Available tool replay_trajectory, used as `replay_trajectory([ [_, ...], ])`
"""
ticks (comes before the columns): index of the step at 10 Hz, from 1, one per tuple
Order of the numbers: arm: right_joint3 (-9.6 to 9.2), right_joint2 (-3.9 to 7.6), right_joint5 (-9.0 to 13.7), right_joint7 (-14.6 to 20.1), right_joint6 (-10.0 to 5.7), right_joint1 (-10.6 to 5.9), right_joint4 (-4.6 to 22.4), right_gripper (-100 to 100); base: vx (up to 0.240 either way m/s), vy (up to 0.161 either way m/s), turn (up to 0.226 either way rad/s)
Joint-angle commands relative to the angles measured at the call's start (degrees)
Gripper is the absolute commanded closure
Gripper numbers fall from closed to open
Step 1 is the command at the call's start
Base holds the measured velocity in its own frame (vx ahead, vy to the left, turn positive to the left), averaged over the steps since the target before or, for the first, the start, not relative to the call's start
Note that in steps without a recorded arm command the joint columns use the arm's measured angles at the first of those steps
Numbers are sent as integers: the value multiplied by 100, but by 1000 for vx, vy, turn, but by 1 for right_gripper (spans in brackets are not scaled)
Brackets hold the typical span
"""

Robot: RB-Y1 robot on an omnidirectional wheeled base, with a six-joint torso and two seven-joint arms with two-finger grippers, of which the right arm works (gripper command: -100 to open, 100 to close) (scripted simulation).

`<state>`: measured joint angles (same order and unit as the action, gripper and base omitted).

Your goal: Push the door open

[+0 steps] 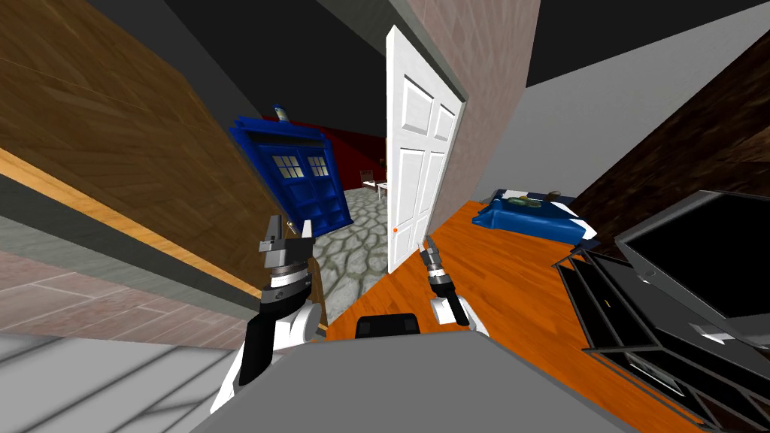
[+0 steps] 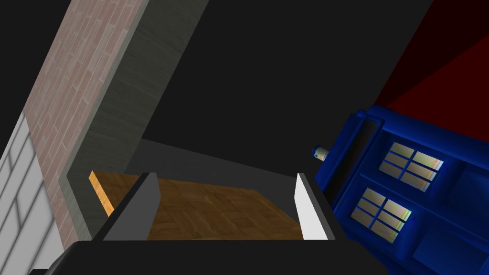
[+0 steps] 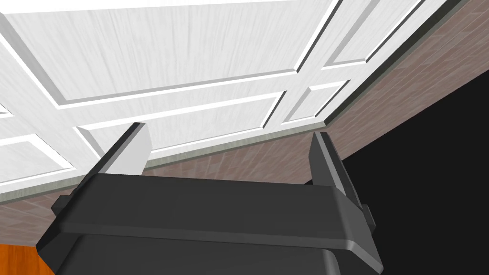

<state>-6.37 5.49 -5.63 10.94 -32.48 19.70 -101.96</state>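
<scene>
The white panelled door [image 1: 417, 150] stands ajar, swung away from me, with a small orange knob [image 1: 395, 230] near its free edge. My right gripper [image 1: 428, 244] is open and empty, held low right in front of the door's face. In the right wrist view its fingers [image 3: 136, 143] point at the white panels [image 3: 191, 57] and the brick wall beside them; whether they touch is unclear. My left gripper [image 1: 289, 225] is raised to the left of the doorway, open and empty [image 2: 224, 175], facing a brown wooden panel [image 2: 215, 210].
Through the doorway lie a grey cobbled floor [image 1: 353, 255] and a blue police box [image 1: 301, 173]. A wooden wall panel [image 1: 113, 128] flanks my left. On my right the orange floor [image 1: 511, 301] leads to a blue bed [image 1: 534, 214] and dark shelving [image 1: 662, 323].
</scene>
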Motion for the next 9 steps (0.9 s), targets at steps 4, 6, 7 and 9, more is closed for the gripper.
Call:
replay_trajectory([
  [4,-277,18,-168,41,-199,-157,711,-100,90,-69,40],
  [6,-387,32,-236,66,-280,-236,1028,-100,89,-79,37],
  [7,-442,38,-270,79,-320,-275,1182,-100,89,-87,41],
  [9,-552,50,-338,104,-401,-355,1502,-100,98,-71,39],
])
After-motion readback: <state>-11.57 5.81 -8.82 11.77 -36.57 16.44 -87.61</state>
